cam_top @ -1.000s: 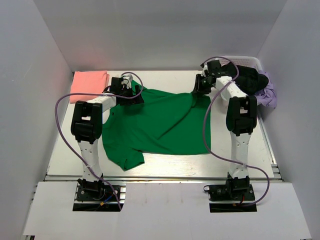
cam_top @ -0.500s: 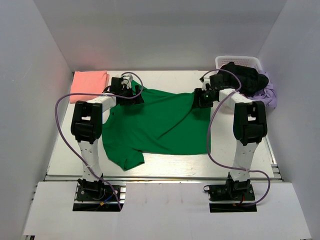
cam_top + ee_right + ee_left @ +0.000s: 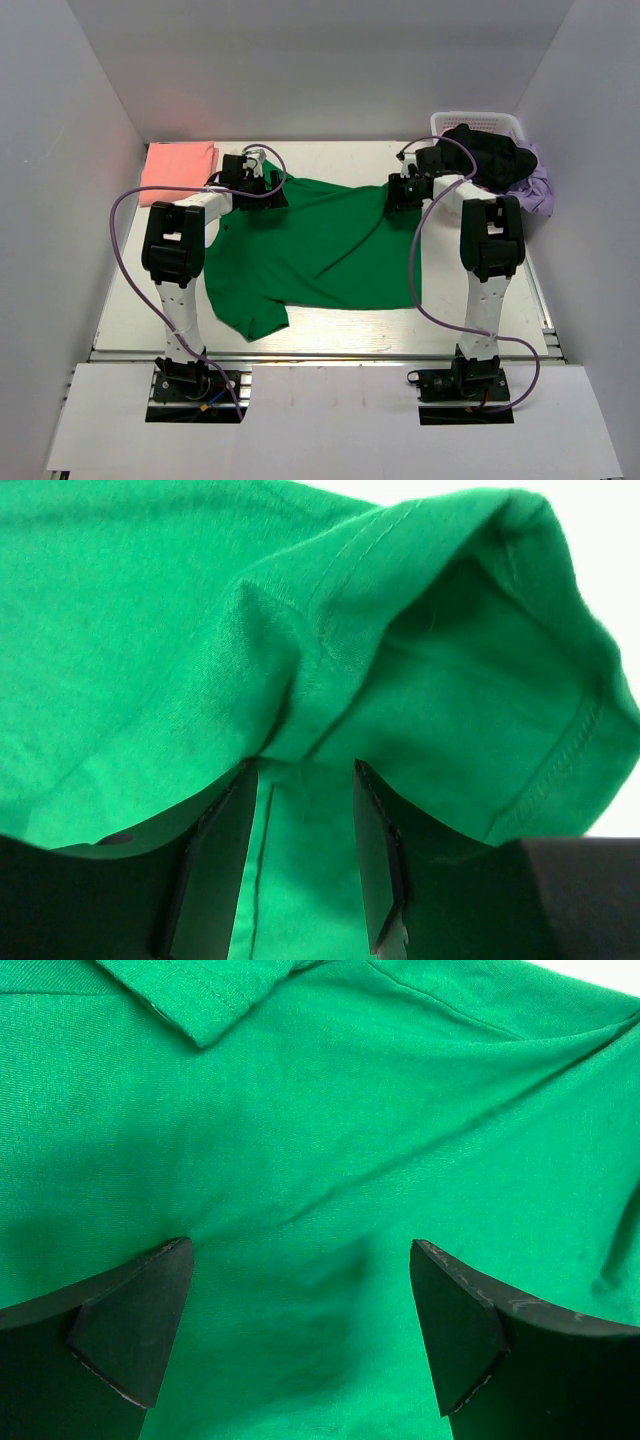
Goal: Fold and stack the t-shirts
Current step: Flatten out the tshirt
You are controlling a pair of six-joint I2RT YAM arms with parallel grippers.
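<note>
The bright green t-shirt (image 3: 320,250) lies spread on the table, collar at the far left. My left gripper (image 3: 250,180) hovers over its cloth near the collar (image 3: 200,1005); the jaws stand wide open and empty (image 3: 300,1310). My right gripper (image 3: 400,195) is at the shirt's far right hem corner. Its jaws are narrowed but apart, with a seamed fold of green cloth (image 3: 300,810) between the fingers (image 3: 375,850). The salmon-pink t-shirt (image 3: 178,168) lies folded at the far left corner.
A white basket (image 3: 470,125) at the far right holds dark clothes (image 3: 490,150), and a lilac garment (image 3: 535,185) hangs over its side. White walls close in the table on three sides.
My right gripper has come down from the table's far edge onto the green shirt's far right hem corner. The left arm and the shirt's shape have not changed.
</note>
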